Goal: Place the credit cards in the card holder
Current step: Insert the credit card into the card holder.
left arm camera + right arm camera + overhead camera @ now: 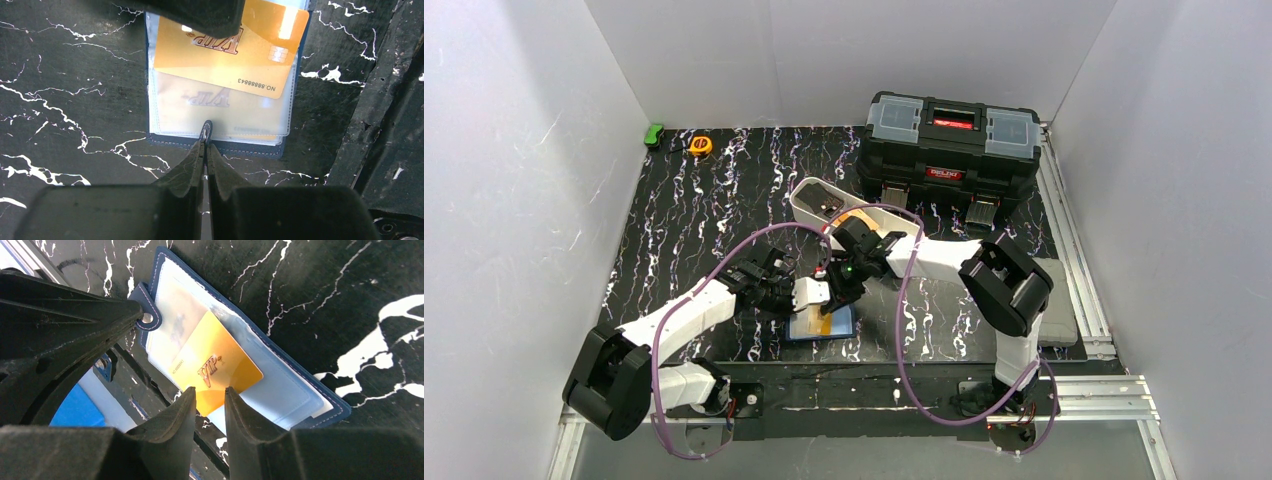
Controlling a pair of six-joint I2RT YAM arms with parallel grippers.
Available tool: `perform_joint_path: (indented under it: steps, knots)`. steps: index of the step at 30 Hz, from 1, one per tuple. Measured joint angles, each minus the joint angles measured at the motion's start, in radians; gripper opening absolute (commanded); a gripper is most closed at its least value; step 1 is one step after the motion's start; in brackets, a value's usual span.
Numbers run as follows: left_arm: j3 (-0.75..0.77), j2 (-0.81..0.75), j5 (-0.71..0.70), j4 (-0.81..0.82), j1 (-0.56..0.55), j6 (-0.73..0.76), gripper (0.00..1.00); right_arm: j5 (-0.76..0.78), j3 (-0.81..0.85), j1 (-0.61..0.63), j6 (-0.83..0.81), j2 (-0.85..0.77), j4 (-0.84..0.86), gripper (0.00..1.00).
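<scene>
With the left gripper (205, 150) pinching the tab (206, 131) of the open holder (245, 148), the right gripper (210, 401) is about to nip the half-sleeved card (216, 365) at its outer end, which we judge best: light, stiff, slick.

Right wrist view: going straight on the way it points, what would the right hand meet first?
Probably the orange-yellow plastic VIP card, lying between its fingers, then the navy-blue folding card holder beneath; depth is unclear.
</scene>
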Motion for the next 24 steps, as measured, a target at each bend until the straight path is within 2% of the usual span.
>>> perform_joint_path:
  steps: [10, 24]
  knots:
    - [0.001, 0.000, 0.000, -0.009, 0.000, 0.000, 0.00, 0.010, 0.016, 0.007, -0.010, 0.014, -0.010, 0.38]
    - [0.001, 0.000, 0.000, -0.013, 0.000, 0.000, 0.00, 0.046, -0.046, 0.007, -0.026, -0.069, -0.023, 0.39]
